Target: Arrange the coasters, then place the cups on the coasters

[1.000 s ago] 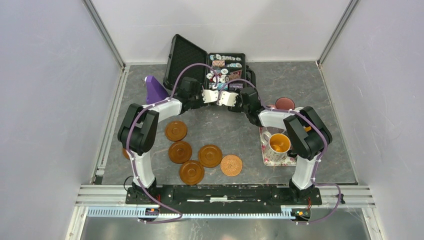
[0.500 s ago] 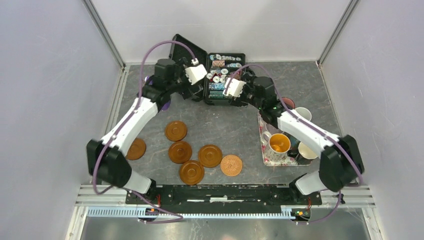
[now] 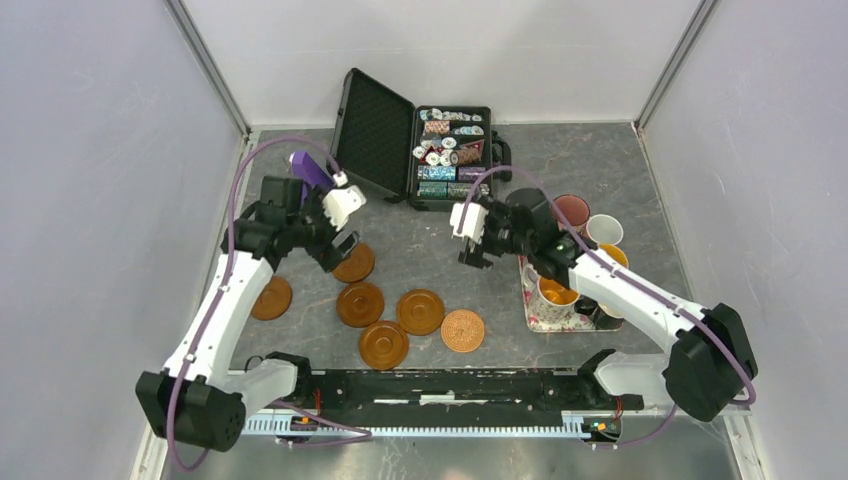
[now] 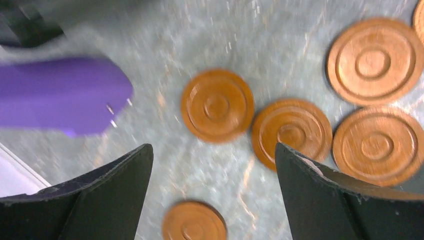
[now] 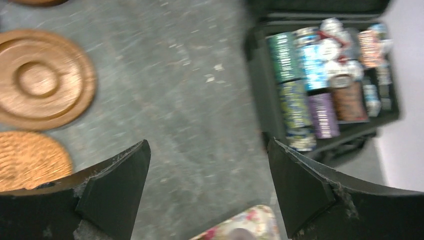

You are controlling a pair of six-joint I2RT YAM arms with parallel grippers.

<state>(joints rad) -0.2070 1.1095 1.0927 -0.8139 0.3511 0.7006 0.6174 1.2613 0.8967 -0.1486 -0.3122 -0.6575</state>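
Beneath the left jaws the brown coasters [image 3: 360, 304] crowd close, two of them rim to rim or nearly so in the left wrist view. That is the first hazard. A flat disc gives little to pinch, so a finger coming down beside one would likely shove its neighbour, or scrape the bench [image 3: 440, 270] and skid the disc away. Just beyond, toward the bench's left edge, a purple block [image 4: 60, 95] stands near enough to be clipped on a swing.

Beneath the right jaws is bare bench, with the patterned coaster [image 5: 27, 160] and one brown one at their side. The greater risk there lies behind them: the right forearm [image 3: 630, 290] reaches out over the tray [image 3: 545, 318] by the right edge, so a low sweep could tip the cups [image 3: 555, 290] gathered on it and at its far end. An open chip case [image 3: 450, 155] at the far edge leaves little room to stray that way.

Both pairs of jaws are spread wide and hold nothing; neither touches a coaster or a cup. All six coasters lie loose toward the front edge, left of middle, with one apart nearer the left edge. No cup sits on a coaster yet.
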